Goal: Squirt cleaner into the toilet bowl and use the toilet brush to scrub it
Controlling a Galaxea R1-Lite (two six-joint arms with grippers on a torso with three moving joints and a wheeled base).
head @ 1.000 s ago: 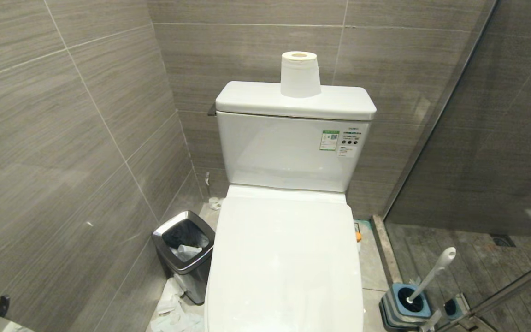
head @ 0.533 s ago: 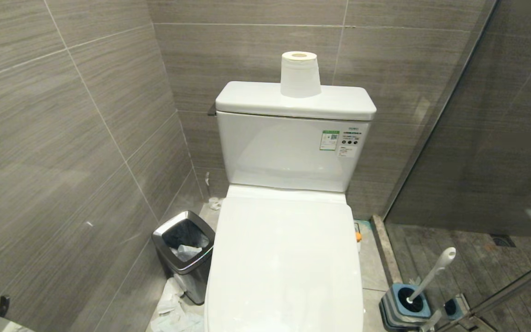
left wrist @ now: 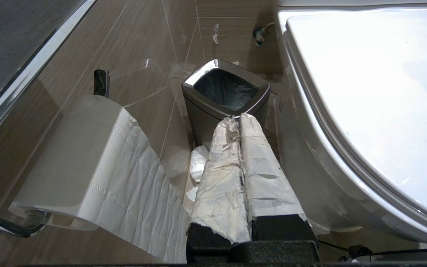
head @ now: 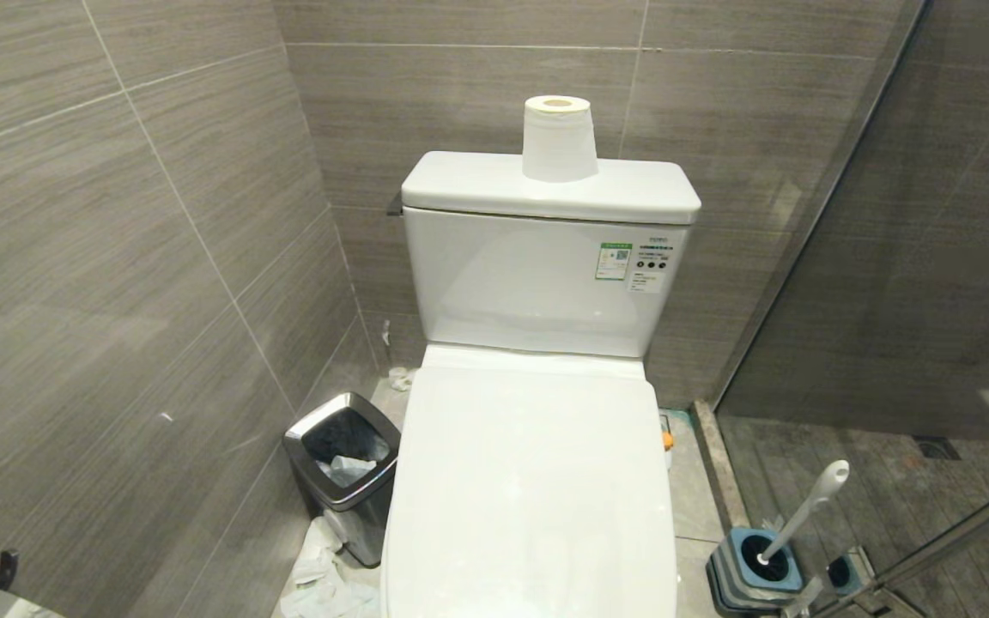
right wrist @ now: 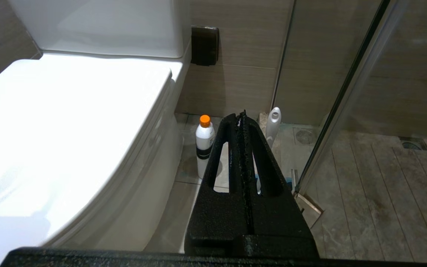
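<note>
The white toilet has its lid (head: 529,489) shut, so the inside of the toilet bowl is hidden; its outer wall (right wrist: 143,178) shows beside my right gripper. The toilet brush (head: 803,511) leans in its blue-and-grey holder (head: 752,571) on the floor at the right, bristle head hidden; its white handle tip (right wrist: 273,124) shows past my right gripper. A white bottle with an orange cap (right wrist: 204,142), the cleaner, stands on the floor beside the toilet. My right gripper (right wrist: 240,115) is shut and empty, low at the toilet's right. My left gripper (left wrist: 238,118), fingers wrapped in white paper, is shut at the toilet's left.
A steel bin (head: 344,468) stands left of the toilet with crumpled paper (head: 318,575) on the floor beside it. A paper roll (head: 557,137) sits on the cistern. A wall-mounted roll (left wrist: 87,159) hangs at the left. A glass shower partition (head: 889,257) closes the right.
</note>
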